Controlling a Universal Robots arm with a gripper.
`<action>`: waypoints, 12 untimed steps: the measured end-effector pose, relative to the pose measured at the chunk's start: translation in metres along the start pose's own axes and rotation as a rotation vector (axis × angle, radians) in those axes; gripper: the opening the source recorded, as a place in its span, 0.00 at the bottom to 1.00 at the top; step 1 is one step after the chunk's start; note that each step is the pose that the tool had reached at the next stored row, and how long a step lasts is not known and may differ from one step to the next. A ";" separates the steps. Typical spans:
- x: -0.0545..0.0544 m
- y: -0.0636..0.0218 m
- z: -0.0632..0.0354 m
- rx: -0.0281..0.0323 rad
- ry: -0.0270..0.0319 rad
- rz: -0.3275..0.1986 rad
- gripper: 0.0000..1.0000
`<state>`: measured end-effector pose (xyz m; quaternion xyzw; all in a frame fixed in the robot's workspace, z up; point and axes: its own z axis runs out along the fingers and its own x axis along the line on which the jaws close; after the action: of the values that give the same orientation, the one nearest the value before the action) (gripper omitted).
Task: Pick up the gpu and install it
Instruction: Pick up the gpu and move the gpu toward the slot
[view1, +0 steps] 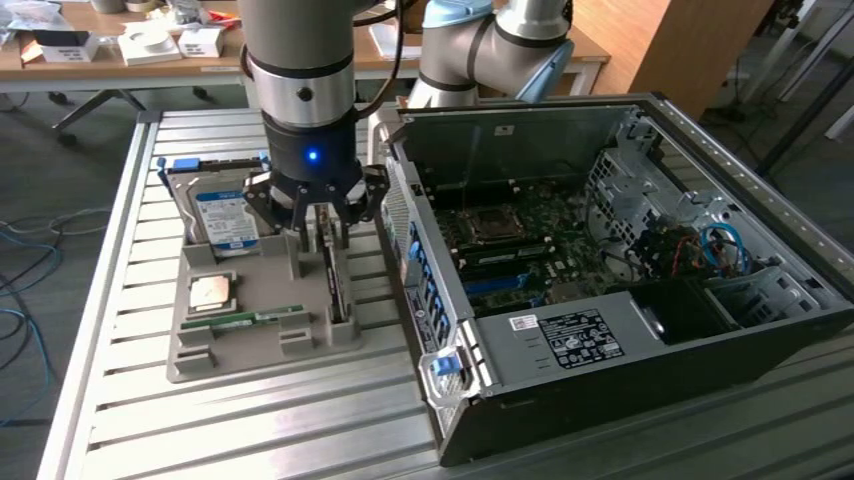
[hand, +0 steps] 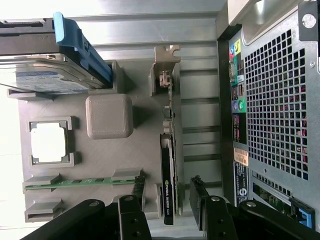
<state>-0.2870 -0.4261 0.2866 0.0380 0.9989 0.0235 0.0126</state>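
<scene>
Black gpu (hand: 168, 150) stood on edge in grey holder (hand: 100, 155) beside case (hand: 275, 100) | gripper (hand: 167, 192) apart, straddling it, not clamped | step: pick-up approach | grip likely needed centring on thin board.

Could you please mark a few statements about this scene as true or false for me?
1. The gpu stands on edge in the gray tray. True.
2. The gripper is shut on the gpu. False: its jaws stand open on either side of the card.
3. The computer case is open, with the motherboard showing. True.
4. The hard drive sits inside the computer case. False: the hard drive is in the gray tray.
</scene>
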 end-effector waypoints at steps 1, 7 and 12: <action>0.000 0.0000 0.0000 0.0000 0.0000 0.000 0.49; 0.000 -0.0005 0.0090 0.0000 0.0000 0.000 0.49; 0.000 -0.0006 0.0121 0.0001 0.0001 0.000 0.49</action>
<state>-0.2870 -0.4261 0.2744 0.0380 0.9989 0.0235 0.0125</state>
